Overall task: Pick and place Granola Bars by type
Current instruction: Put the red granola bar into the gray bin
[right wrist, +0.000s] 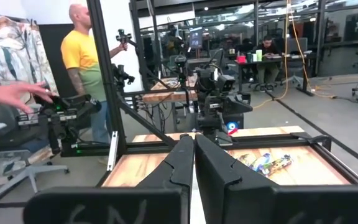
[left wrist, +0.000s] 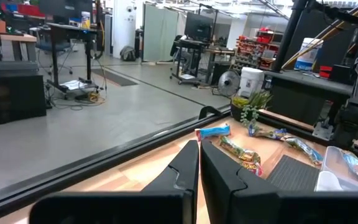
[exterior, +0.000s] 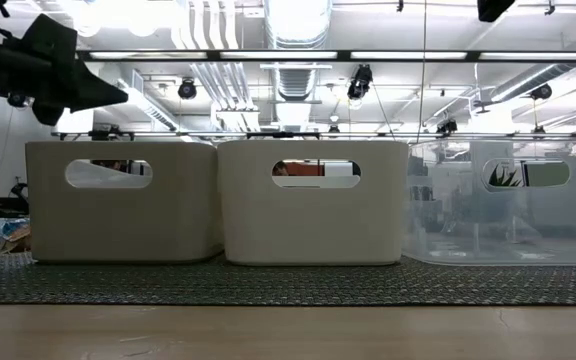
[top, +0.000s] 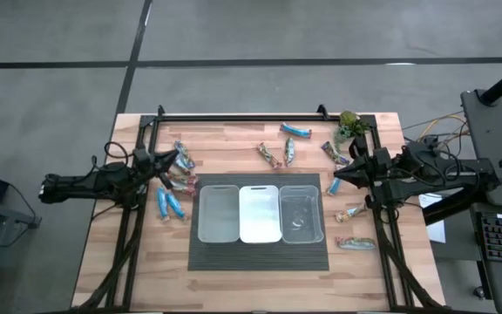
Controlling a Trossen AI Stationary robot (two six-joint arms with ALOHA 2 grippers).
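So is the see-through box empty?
Yes, empty. From above, the clear box shows only its bare bottom; the bars lie on the table.

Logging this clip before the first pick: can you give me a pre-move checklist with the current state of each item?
1. Left gripper shut and holding nothing: ok.
2. Right gripper shut and holding nothing: ok.
3. Three bins side by side on the dark mat: ok.
4. Bins free of bars: ok, as seen from above.
5. Granola bars lie loose on the table, both sides: ok.
6. Jaws open for a pick: not ok.
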